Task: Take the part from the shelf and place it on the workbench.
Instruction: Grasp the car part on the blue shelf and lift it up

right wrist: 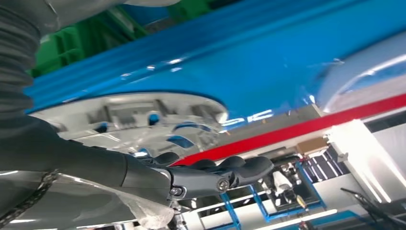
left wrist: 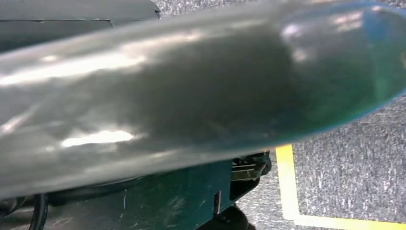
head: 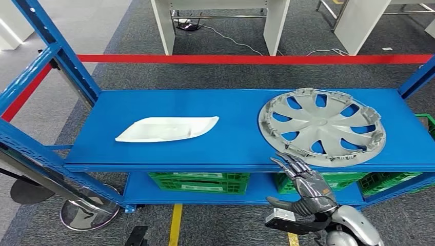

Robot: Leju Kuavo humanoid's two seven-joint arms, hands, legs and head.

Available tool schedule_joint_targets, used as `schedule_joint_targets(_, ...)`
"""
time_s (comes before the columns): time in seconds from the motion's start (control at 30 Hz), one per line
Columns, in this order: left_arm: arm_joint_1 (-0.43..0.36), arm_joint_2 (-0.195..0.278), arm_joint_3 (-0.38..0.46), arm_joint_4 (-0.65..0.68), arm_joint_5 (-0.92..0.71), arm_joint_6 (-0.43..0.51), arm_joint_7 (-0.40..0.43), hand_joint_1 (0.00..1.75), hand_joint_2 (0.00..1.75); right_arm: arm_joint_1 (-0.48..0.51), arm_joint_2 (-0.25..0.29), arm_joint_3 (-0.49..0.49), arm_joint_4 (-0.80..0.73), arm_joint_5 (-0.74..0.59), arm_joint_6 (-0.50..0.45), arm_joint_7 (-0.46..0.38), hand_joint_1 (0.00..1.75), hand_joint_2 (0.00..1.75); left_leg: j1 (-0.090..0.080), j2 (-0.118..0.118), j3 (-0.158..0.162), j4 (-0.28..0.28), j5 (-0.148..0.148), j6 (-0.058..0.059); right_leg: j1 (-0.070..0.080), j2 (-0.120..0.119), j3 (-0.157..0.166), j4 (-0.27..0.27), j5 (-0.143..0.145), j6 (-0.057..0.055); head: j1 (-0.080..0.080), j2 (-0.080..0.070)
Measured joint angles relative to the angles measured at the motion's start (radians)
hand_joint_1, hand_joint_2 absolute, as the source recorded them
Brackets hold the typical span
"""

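Note:
A silver hubcap [head: 322, 126] lies face down on the right of the blue shelf [head: 205, 113]; its rim also appears in the right wrist view as the hubcap [right wrist: 143, 117]. A white curved plastic part [head: 166, 128] lies on the shelf's left half. My right hand [head: 307, 187] is raised just above the shelf's front edge, by the hubcap's near rim, fingers straight and spread, holding nothing. In the right wrist view the right hand [right wrist: 201, 177] reaches out flat with dark fingers [right wrist: 242, 168] beside the hubcap's rim.
Green crates [head: 200, 182] sit on the lower shelf. Blue uprights [head: 56, 48] frame the rack and a red belt runs behind it. White workbench legs [head: 164, 25] stand behind on grey carpet. A round metal base [head: 84, 210] stands at the lower left. Yellow floor tape [left wrist: 287, 191] marks the carpet.

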Motion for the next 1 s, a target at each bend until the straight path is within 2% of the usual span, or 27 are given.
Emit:
schedule_joint_targets(0.07,0.0,-0.001,0.0,0.0,-0.002,-0.001,0.001,0.0,0.0,-0.012,-0.001,0.004,0.02,0.002,-0.001,0.001,0.0,1.75,0.002,0.0,-0.003,0.005,-0.006,-0.01,-0.002,-0.001,-0.001,-0.002,0.005,-0.012,-0.001,0.0)
schedule_joint_targets(0.1,0.0,-0.001,0.0,0.0,-0.004,-0.002,0.003,0.0,0.0,-0.019,-0.001,0.006,0.029,0.004,-0.002,0.006,0.0,1.75,0.003,0.0,-0.012,0.027,-0.022,-0.016,-0.003,-0.001,-0.001,-0.004,0.008,-0.018,-0.003,0.0)
schedule_joint_targets(0.13,0.0,-0.001,0.0,0.001,-0.006,-0.004,0.005,0.0,0.0,-0.028,-0.001,0.008,0.039,0.006,-0.004,0.013,0.0,1.75,0.003,0.0,-0.03,0.07,-0.049,-0.02,-0.005,-0.002,-0.001,-0.006,0.009,-0.023,-0.006,0.0)
schedule_joint_targets(0.2,0.0,-0.002,0.0,0.003,-0.011,-0.015,0.012,0.0,0.0,-0.046,-0.001,0.009,0.067,0.012,-0.012,0.035,0.0,1.75,0.004,0.001,-0.087,0.203,-0.114,-0.026,-0.004,-0.002,-0.001,-0.005,0.009,-0.028,-0.009,0.0)
schedule_joint_targets(0.23,0.001,-0.004,0.0,0.005,-0.013,-0.022,0.016,0.0,0.0,-0.054,-0.002,0.009,0.084,0.015,-0.017,0.048,0.0,1.75,0.004,0.001,-0.113,0.259,-0.132,-0.027,-0.002,-0.002,-0.001,-0.005,0.008,-0.028,-0.009,0.0)
schedule_joint_targets(0.27,0.001,-0.007,0.0,0.006,-0.017,-0.029,0.021,0.0,0.0,-0.06,-0.004,0.007,0.101,0.018,-0.021,0.06,0.0,1.75,0.004,0.001,-0.124,0.284,-0.133,-0.025,-0.001,-0.002,-0.001,-0.005,0.008,-0.029,-0.009,0.0)
schedule_joint_targets(0.3,0.002,-0.011,-0.001,0.008,-0.022,-0.036,0.028,0.0,0.0,-0.063,-0.008,0.003,0.116,0.021,-0.024,0.072,0.0,1.75,0.004,0.001,-0.117,0.268,-0.113,-0.022,0.0,-0.002,0.0,-0.005,0.007,-0.029,-0.009,0.0)
schedule_joint_targets(0.37,0.002,-0.02,-0.005,0.01,-0.044,-0.042,0.056,0.0,0.0,-0.062,-0.017,-0.009,0.137,0.026,-0.028,0.09,0.0,1.75,0.001,0.0,-0.061,0.143,-0.041,-0.007,0.003,-0.001,0.004,-0.005,0.006,-0.029,-0.009,0.0)
schedule_joint_targets(0.4,0.002,-0.023,-0.009,0.011,-0.06,-0.043,0.074,0.0,0.0,-0.057,-0.022,-0.017,0.142,0.03,-0.032,0.098,0.0,1.75,-0.002,0.0,-0.031,0.078,-0.016,0.001,0.005,-0.002,0.005,-0.005,0.004,-0.027,-0.008,0.0)
schedule_joint_targets(0.43,0.002,-0.026,-0.015,0.012,-0.077,-0.042,0.093,0.0,0.0,-0.048,-0.029,-0.028,0.145,0.035,-0.036,0.104,0.0,1.75,-0.004,0.0,-0.01,0.031,-0.002,0.008,0.006,-0.002,0.004,-0.005,0.003,-0.024,-0.009,0.0)
schedule_joint_targets(0.47,0.003,-0.028,-0.022,0.012,-0.092,-0.041,0.111,0.0,0.0,-0.036,-0.036,-0.04,0.146,0.039,-0.039,0.109,0.0,1.75,-0.007,0.0,-0.001,0.008,-0.001,0.013,0.006,-0.004,0.002,-0.005,0.002,-0.02,-0.008,0.0)
schedule_joint_targets(0.53,0.004,-0.032,-0.034,0.012,-0.11,-0.039,0.136,0.0,0.0,-0.015,-0.049,-0.066,0.147,0.049,-0.037,0.112,0.0,1.75,-0.009,0.0,0.002,-0.004,-0.003,0.018,0.005,-0.006,0.001,-0.007,0.002,-0.009,-0.008,0.0)
schedule_joint_targets(0.6,0.004,-0.036,-0.043,0.012,-0.119,-0.038,0.147,0.0,0.0,-0.005,-0.06,-0.088,0.148,0.058,-0.029,0.11,0.0,1.75,-0.006,0.001,0.006,-0.016,0.002,0.024,0.003,-0.006,-0.011,0.01,-0.012,0.003,-0.006,0.0)
schedule_joint_targets(0.63,0.004,-0.038,-0.045,0.012,-0.122,-0.037,0.151,0.0,0.0,-0.004,-0.064,-0.098,0.149,0.063,-0.025,0.11,0.0,1.75,-0.003,0.002,0.009,-0.021,0.005,0.028,0.002,-0.005,-0.029,0.046,-0.034,0.008,-0.005,0.0)
schedule_joint_targets(0.73,0.005,-0.04,-0.05,0.012,-0.131,-0.037,0.161,0.0,0.0,-0.005,-0.07,-0.119,0.159,0.09,-0.012,0.109,0.0,1.75,-0.002,0.003,0.009,-0.023,0.005,0.032,-0.004,-0.004,-0.128,0.24,-0.115,0.023,-0.003,0.0)
schedule_joint_targets(0.77,0.005,-0.04,-0.052,0.012,-0.135,-0.037,0.162,0.0,0.0,-0.009,-0.071,-0.124,0.165,0.098,-0.01,0.108,0.0,1.75,-0.002,0.003,0.009,-0.022,0.005,0.032,-0.005,-0.004,-0.149,0.278,-0.119,0.026,-0.003,0.0)
schedule_joint_targets(0.8,0.005,-0.041,-0.053,0.012,-0.138,-0.038,0.164,0.0,0.0,-0.016,-0.071,-0.128,0.172,0.103,-0.009,0.106,0.0,1.75,-0.001,0.003,0.01,-0.022,0.004,0.032,-0.007,-0.005,-0.152,0.276,-0.103,0.029,-0.003,0.0)
schedule_joint_targets(0.83,0.005,-0.041,-0.054,0.012,-0.141,-0.038,0.166,0.0,0.0,-0.027,-0.071,-0.132,0.178,0.106,-0.009,0.104,0.0,1.75,-0.001,0.003,0.012,-0.021,0.003,0.03,-0.009,-0.005,-0.134,0.232,-0.069,0.03,-0.003,0.0)
schedule_joint_targets(0.87,0.004,-0.042,-0.056,0.012,-0.143,-0.038,0.167,0.0,0.0,-0.04,-0.071,-0.135,0.182,0.105,-0.008,0.1,0.0,1.75,0.0,0.003,0.014,-0.019,0.001,0.027,-0.012,-0.006,-0.101,0.16,-0.029,0.032,-0.003,0.0)
schedule_joint_targets(0.9,0.004,-0.042,-0.057,0.012,-0.144,-0.038,0.169,0.0,0.0,-0.054,-0.071,-0.138,0.186,0.101,-0.006,0.096,0.0,1.75,-0.002,0.002,0.014,-0.016,-0.002,0.022,-0.014,-0.006,-0.067,0.09,-0.003,0.034,-0.002,0.0)
schedule_joint_targets(0.93,0.004,-0.042,-0.058,0.012,-0.145,-0.039,0.17,0.0,0.0,-0.065,-0.071,-0.141,0.188,0.096,-0.004,0.092,0.0,1.75,-0.004,0.002,0.012,-0.011,-0.004,0.017,-0.015,-0.005,-0.04,0.038,0.013,0.03,-0.002,0.0)
schedule_joint_targets(0.97,0.004,-0.042,-0.059,0.012,-0.146,-0.039,0.17,0.0,0.0,-0.072,-0.071,-0.144,0.188,0.089,-0.003,0.087,0.0,1.31,-0.007,0.001,0.01,-0.007,-0.005,0.012,-0.015,-0.004,-0.025,0.011,0.016,0.024,-0.003,0.0)
schedule_joint_targets(1.0,0.004,-0.042,-0.06,0.012,-0.148,-0.04,0.169,0.0,0.0,-0.075,-0.071,-0.148,0.184,0.08,-0.004,0.08,0.0,0.87,-0.009,0.001,0.008,-0.005,-0.005,0.008,-0.013,-0.003,-0.021,0.007,0.011,0.017,-0.003,0.0)
